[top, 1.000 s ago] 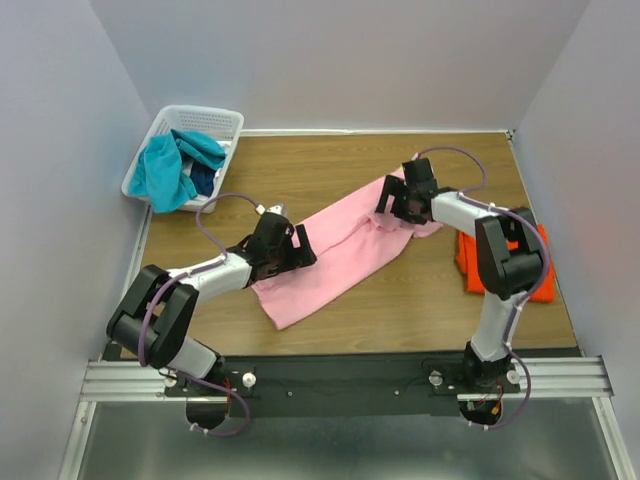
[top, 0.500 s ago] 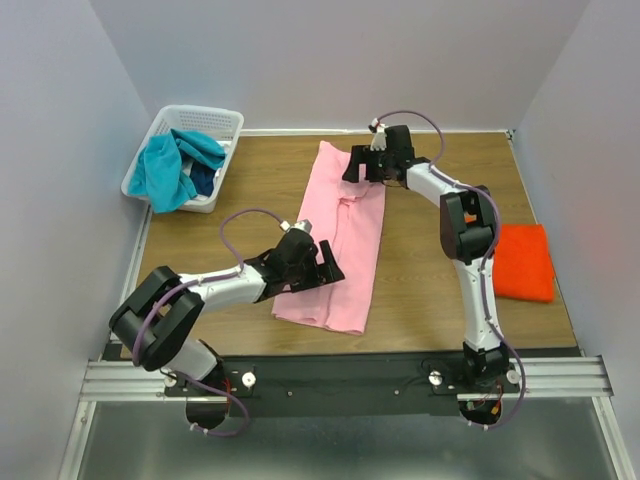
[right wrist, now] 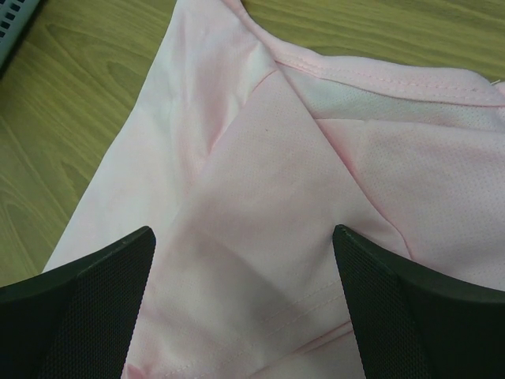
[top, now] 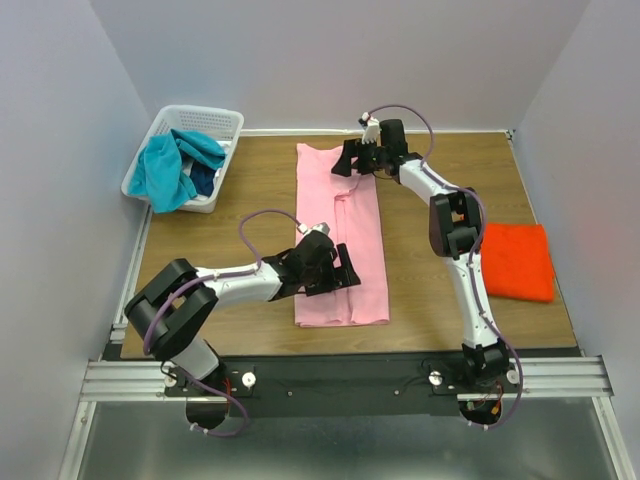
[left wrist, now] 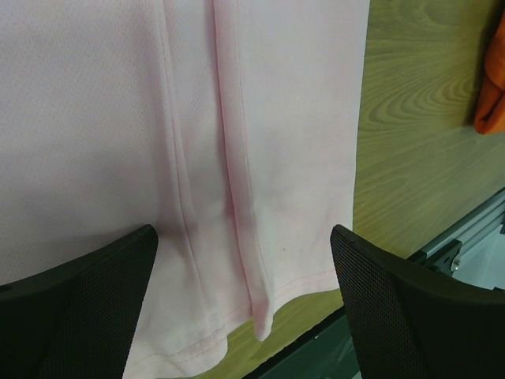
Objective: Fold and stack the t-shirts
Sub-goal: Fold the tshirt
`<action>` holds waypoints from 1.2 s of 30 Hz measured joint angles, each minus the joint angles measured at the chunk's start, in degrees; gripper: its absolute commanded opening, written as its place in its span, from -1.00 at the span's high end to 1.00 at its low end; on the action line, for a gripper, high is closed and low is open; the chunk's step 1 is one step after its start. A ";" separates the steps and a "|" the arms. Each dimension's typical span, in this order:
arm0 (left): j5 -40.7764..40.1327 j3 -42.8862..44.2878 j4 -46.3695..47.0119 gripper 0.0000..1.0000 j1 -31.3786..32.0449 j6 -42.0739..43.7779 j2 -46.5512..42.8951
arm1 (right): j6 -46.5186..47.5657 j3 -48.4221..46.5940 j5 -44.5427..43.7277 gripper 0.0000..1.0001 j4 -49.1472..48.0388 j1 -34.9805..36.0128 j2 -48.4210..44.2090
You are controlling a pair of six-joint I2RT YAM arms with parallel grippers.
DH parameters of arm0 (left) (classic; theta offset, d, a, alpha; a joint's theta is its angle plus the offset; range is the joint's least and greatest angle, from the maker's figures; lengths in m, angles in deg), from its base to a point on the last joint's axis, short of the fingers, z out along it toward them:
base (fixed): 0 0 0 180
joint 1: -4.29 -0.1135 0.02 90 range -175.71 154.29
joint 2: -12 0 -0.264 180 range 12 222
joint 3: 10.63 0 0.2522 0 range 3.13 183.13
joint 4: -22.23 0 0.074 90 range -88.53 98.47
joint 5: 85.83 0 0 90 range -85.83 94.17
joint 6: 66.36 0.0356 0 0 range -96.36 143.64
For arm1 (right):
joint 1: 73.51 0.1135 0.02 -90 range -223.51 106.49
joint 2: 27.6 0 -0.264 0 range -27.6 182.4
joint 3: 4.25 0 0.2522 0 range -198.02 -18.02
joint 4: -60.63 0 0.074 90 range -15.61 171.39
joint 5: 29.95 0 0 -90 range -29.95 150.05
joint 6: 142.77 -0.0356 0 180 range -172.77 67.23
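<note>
The left gripper (top: 345, 272) hangs with its jaws apart over the near hem of the pink t-shirt (top: 355, 215), which lies mid-table as a long strip folded lengthwise. A pinch here could catch only the top layer, and the fold would then spill open. At the far end the right gripper (top: 350, 162), equally wide apart, could bunch the collar if it grips off-centre.

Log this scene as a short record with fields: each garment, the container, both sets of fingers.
pink shirt: light pink cloth t-shirt, folded into a long strip, lying flat
orange shirt: bright orange cloth t-shirt, folded, to the right of the pink one
container: white plastic basket, far left, holding a teal garment and a dark blue garment
left fingers: open, over the strip's near hem
right fingers: open, over its far end
</note>
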 measured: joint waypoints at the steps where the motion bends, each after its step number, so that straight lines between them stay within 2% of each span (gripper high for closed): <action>1: -0.24 0.26 -0.59 -0.96 0.00 0.04 0.00 | 0.09 0.00 0.04 -1.00 0.00 0.00 0.00; 7: -3.39 4.00 -5.86 -0.97 0.20 1.60 -0.28 | 1.14 2.71 -0.44 -1.00 1.53 0.11 -2.56; 11: -5.11 6.49 -8.31 -0.97 0.26 4.46 -4.02 | 1.70 4.31 -2.29 -1.00 4.22 0.33 -6.69; 16: -8.55 7.76 -11.56 -0.97 0.33 6.49 -11.54 | 2.29 7.52 -4.48 -1.00 5.97 0.72 -16.57; 18: -10.95 6.36 -13.27 -0.97 0.33 6.49 -16.74 | 1.97 11.78 -7.43 -1.00 5.27 1.01 -22.77; 22: -14.19 0.61 -15.69 -0.97 0.31 5.62 -25.14 | -3.13 31.10 -15.69 -1.00 2.40 1.62 -41.44; 29: -14.95 -11.58 -20.20 -0.97 0.22 2.32 -33.70 | -15.34 65.35 -23.65 -1.00 3.10 2.86 -64.85; 32: -13.75 -16.63 -20.44 -0.93 0.20 0.52 -36.24 | -18.95 74.20 -25.33 -1.00 3.61 3.48 -71.84; 36: -11.91 -20.98 -20.39 -0.72 0.20 -1.99 -38.51 | -21.11 78.64 -25.46 -1.00 3.37 3.74 -77.26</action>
